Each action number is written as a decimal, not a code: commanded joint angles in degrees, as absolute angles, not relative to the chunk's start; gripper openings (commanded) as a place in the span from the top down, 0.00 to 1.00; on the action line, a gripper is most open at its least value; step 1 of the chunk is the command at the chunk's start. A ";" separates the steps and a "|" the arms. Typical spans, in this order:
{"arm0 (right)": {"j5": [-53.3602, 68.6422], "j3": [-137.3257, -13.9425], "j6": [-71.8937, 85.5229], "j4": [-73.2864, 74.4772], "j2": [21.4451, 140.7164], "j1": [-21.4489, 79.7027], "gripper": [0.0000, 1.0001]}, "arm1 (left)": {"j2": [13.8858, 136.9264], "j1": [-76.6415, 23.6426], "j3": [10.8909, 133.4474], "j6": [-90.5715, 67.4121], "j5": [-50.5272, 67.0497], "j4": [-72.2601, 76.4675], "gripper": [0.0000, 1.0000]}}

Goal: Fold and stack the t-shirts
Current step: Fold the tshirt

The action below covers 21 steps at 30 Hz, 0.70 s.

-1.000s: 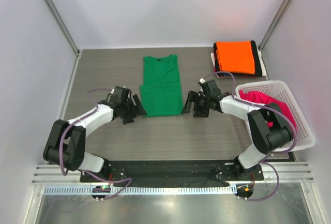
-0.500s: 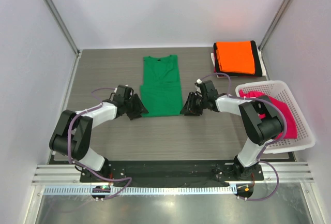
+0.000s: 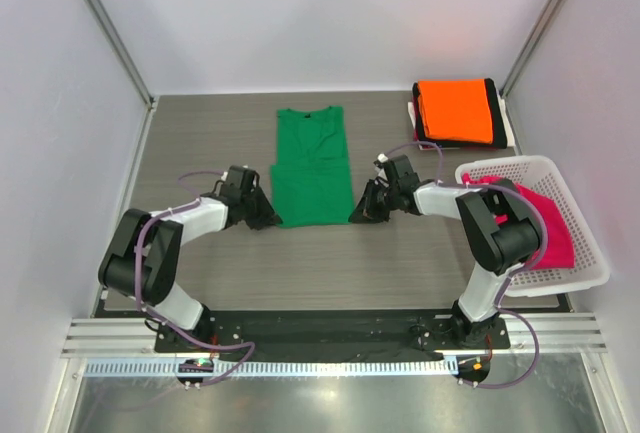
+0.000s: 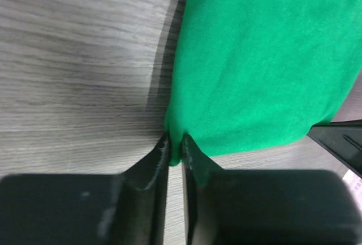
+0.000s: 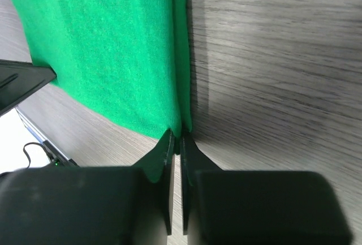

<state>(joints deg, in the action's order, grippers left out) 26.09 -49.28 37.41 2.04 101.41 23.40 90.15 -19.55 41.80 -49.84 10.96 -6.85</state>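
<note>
A bright green t-shirt (image 3: 311,165) lies flat in the middle of the table, folded narrow, collar at the far end. My left gripper (image 3: 272,215) is shut on its near left corner; the left wrist view shows green cloth (image 4: 249,58) pinched between the fingertips (image 4: 175,150). My right gripper (image 3: 358,213) is shut on the near right corner, the green hem (image 5: 113,47) clamped in its tips (image 5: 177,141). A folded orange t-shirt (image 3: 455,110) lies on a black one (image 3: 492,113) at the back right. A magenta-pink t-shirt (image 3: 545,221) is bunched in the basket.
The white mesh basket (image 3: 583,233) stands at the right edge, close behind my right arm. Grey walls with metal posts bound the table at left, back and right. The arm bases sit on a black plate (image 3: 320,328) at the near edge.
Both grippers slid inward to the green t-shirt's near corners and shut on them. The shirt itself has not moved.
</note>
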 commanded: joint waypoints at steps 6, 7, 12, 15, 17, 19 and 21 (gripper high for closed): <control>25.49 -49.75 36.91 2.37 101.43 23.38 0.99 | 89.65 -20.56 39.29 -51.33 10.28 -7.56 1.00; 25.92 -49.49 37.00 2.72 99.95 23.47 0.99 | 89.04 -21.26 39.11 -51.68 10.37 -7.73 1.00; 25.75 -44.92 37.79 5.36 91.51 23.47 0.99 | 81.33 -26.00 38.23 -54.75 7.12 -13.00 1.00; 25.23 -41.67 37.88 9.22 83.34 24.17 0.99 | 76.74 -30.84 38.14 -56.77 4.14 -18.62 1.00; 24.35 -39.13 38.32 13.17 78.43 25.30 0.99 | 71.73 -34.53 38.49 -58.18 2.73 -23.52 1.00; 23.21 -36.84 39.37 17.98 71.13 26.10 0.99 | 66.13 -38.47 38.93 -60.55 0.54 -26.88 1.00; 21.72 -35.43 40.34 21.43 63.68 27.86 0.99 | 61.98 -41.21 39.02 -63.61 -3.14 -32.15 1.00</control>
<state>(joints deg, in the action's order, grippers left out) 23.90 -37.47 38.26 13.63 72.64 26.00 67.75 -37.91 38.02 -58.43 2.85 -22.33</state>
